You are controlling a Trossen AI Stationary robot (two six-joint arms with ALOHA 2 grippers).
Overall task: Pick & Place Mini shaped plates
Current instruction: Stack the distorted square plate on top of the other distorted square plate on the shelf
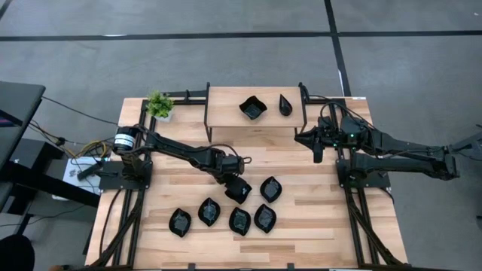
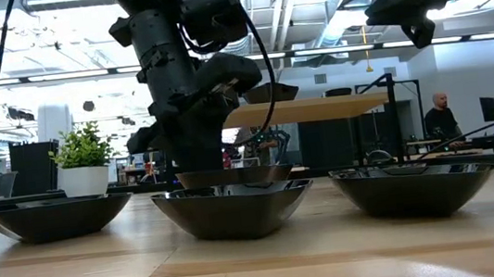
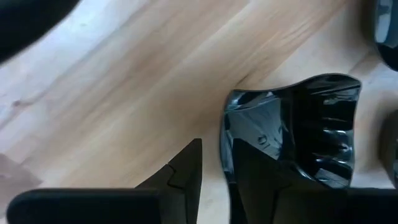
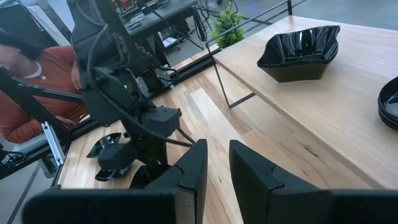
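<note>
Several glossy black mini shaped plates lie on the table's near half, on their bases. Two more rest on the raised wooden shelf: a wavy square one and a teardrop one. My left gripper is low at the table's middle, part open around the rim of a wavy-edged plate. My right gripper hovers beside the shelf's right end, its fingers a narrow gap apart and holding nothing. My left gripper has the wavy plate's rim between its fingers but does not grip it yet. One finger stands outside the rim and the other reaches inside the bowl. The fingers come from above, slanting down. The plate sits about level; whether it is off the table I cannot tell.
A small green plant in a white pot stands at the shelf's left end. The shelf rests on black metal legs at the far side. Bare wood lies between the plates and the shelf. A person in red shows beyond the table.
</note>
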